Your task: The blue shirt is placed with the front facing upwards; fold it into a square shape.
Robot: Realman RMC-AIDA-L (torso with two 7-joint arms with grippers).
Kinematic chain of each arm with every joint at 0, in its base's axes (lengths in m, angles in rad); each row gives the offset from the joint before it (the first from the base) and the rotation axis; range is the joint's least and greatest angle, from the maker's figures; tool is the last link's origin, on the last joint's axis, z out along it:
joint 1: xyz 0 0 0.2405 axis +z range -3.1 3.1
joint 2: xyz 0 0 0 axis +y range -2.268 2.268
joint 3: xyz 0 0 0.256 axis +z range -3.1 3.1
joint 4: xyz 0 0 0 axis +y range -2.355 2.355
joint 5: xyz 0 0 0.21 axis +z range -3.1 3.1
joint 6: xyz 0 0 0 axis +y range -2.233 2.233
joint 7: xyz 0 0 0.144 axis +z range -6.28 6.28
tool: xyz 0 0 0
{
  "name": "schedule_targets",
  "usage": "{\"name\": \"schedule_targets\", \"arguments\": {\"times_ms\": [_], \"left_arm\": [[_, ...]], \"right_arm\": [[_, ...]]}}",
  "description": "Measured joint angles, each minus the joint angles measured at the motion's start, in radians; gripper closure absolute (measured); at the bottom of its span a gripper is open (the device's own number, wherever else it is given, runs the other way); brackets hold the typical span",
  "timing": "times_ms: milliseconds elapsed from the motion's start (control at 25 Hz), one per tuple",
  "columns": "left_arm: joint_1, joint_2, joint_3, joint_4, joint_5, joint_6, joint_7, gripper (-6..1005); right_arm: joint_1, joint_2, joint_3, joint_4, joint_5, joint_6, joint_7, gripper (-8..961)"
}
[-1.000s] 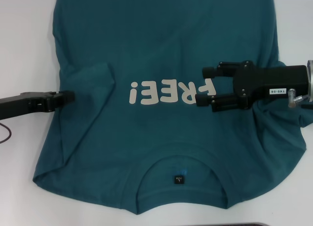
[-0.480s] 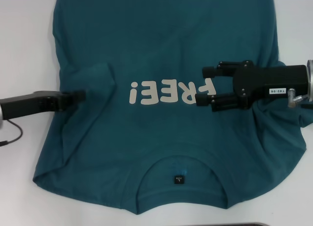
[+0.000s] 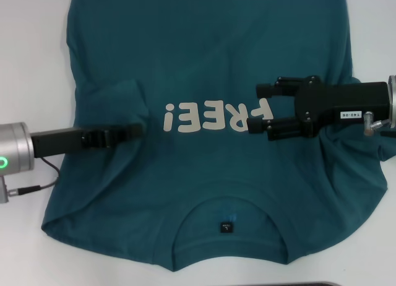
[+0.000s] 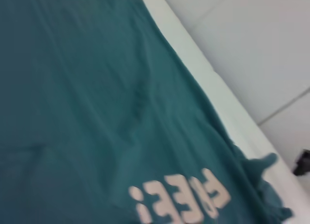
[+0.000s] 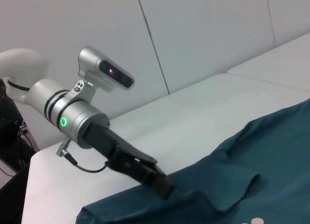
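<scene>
The left pincer (image 3: 137,130), a slim black tip on a silver-cuffed arm, reaches in from the left edge of the head view and sits pressed together on the large dark teal-blue cotton T-shirt (image 3: 204,63), its tip touching the edge of the short sleeve already turned inward onto the chest, just left of the lettering; whether it actually pinches cloth cannot be told. The right pincer (image 3: 258,109), black and blocky, comes in from the right edge with its fingers spread, one above and one below the first letter of the print, hovering over or resting on the cloth. The shirt lies flat, front up, on the white counter (image 3: 31,63), its long axis running top to bottom of the frame, collar at the lower edge and hem out of sight past the top. My reading is that the next move turns on the side folds: the left flap lies directly at the left tip, and the right arm is the nearer to the bunched right sleeve. Pale lettering (image 3: 216,116) across the chest reads "FREE!", upside down from this side. A small black label (image 3: 226,226) sits inside the collar, unreadable. A white tag (image 3: 350,115) on the right arm reads roughly "140-06".
</scene>
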Motion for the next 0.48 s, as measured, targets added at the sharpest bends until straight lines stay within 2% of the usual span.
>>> {"name": "schedule_targets", "arguments": {"times_ms": [240, 480], "left_arm": [[-0.012, 0.000, 0.000, 0.009, -0.001, 0.054, 0.008, 995], [-0.019, 0.001, -0.001, 0.004, -0.008, 0.056, 0.010, 769]], "right_arm": [[0.002, 0.000, 0.000, 0.000, 0.000, 0.000, -0.001, 39], [-0.001, 0.000, 0.000, 0.000, 0.000, 0.000, -0.002, 39]]}}
